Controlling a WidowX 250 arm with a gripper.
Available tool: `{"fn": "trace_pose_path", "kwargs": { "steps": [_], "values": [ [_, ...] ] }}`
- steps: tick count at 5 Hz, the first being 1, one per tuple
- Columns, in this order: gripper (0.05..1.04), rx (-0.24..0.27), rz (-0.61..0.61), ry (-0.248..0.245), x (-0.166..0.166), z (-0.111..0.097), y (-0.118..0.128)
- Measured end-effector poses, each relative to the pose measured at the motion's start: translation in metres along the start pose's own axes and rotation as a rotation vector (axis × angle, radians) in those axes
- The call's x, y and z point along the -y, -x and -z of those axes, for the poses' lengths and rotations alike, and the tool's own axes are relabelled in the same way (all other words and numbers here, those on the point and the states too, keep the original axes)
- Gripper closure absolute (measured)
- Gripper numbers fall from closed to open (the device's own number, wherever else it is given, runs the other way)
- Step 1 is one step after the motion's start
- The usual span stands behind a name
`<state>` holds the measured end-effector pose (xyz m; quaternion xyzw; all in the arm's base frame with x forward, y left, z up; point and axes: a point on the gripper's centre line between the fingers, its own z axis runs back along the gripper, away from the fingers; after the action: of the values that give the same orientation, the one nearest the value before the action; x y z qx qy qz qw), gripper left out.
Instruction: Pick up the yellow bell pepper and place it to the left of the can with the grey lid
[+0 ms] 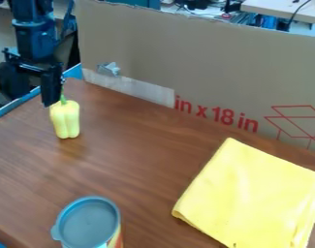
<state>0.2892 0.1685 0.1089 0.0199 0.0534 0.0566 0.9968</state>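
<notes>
Just one yellow pepper [66,119] below gripper [55,99]

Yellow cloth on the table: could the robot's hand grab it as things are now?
Probably yes: the hand appears to be empty, just above the yellow pepper. The way over to the yellow cloth looks free, with the lidded cup off to one side.
</notes>
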Motion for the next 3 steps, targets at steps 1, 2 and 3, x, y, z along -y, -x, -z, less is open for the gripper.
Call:
{"fn": "trace_pose_path", "kwargs": {
  "steps": [1,2,3],
  "values": [
    [0.085,-0.011,-0.003,0.004,0.0,0.002,-0.014],
    [0.085,-0.043,0.018,0.0,0.008,0.013,-0.024],
    [0.085,-0.059,0.027,-0.014,0.015,0.02,-0.029]
  ]
}}
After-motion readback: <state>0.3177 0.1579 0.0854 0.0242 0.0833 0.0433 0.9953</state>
